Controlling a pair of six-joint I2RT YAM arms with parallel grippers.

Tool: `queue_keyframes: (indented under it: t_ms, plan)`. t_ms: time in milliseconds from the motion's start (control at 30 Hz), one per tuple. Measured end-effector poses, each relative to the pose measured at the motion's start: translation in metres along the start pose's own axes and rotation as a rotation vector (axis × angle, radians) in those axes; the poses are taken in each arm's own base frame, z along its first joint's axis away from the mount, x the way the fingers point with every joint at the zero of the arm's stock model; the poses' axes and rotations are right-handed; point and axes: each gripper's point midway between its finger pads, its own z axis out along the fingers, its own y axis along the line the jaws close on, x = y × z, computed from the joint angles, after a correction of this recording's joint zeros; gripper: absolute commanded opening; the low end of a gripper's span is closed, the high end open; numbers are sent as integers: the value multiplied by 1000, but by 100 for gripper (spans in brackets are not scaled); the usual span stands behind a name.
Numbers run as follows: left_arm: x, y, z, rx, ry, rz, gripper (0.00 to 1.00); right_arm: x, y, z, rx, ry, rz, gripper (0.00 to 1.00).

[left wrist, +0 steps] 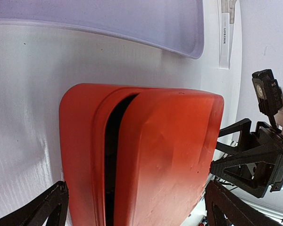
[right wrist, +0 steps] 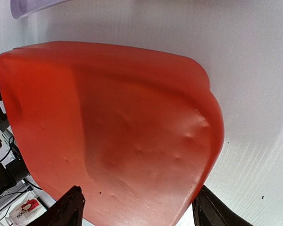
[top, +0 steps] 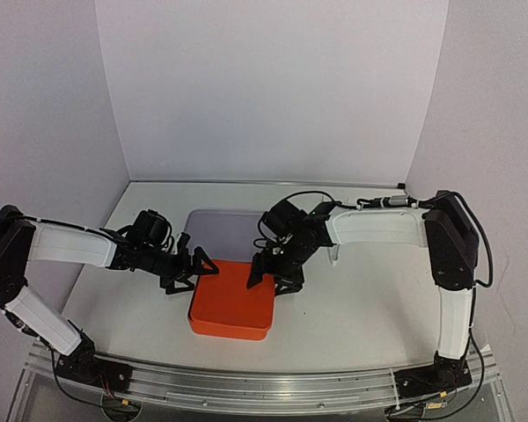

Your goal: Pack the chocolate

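Small dark print, apparently "LOVE COOK", on the white strip (left wrist: 225, 37) beside the lavender tray (left wrist: 132, 23)

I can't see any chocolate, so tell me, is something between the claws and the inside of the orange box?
Yes, the orange lid lies over the orange box, leaving only a dark slit. No chocolate shows in any view.

box (top: 231, 308) orange-red; tray (top: 224, 230) pale lilac; table (top: 352, 308) white; fingers (right wrist: 68, 209) black

orange box (top: 231, 305): 1 | pale tray (top: 224, 230) at box's 12 o'clock: 1 | grippers: 2, left gripper (top: 194, 272) at 10 o'clock, right gripper (top: 271, 283) at 1 o'clock
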Motion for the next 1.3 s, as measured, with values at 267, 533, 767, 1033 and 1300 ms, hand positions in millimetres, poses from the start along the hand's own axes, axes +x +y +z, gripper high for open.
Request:
queue_keyframes:
  t_ms: [267, 533, 767, 1033, 1300]
  plan:
    - [-1, -3, 0, 8, 2, 3, 100, -7, 13, -13, 1, -27, -49, 73]
    - [-3, -5, 0, 11, 0, 5, 99, -12, 23, -19, -7, -33, -83, 73]
    - [-2, -5, 0, 11, 0, 4, 97, -9, 18, -15, 12, -16, -90, 72]
    - [0, -1, 3, 3, 12, -2, 92, -9, 22, -14, 5, -2, -105, 69]
    - [2, -1, 4, -4, 18, -4, 90, -3, 32, -7, -18, 24, -163, 68]
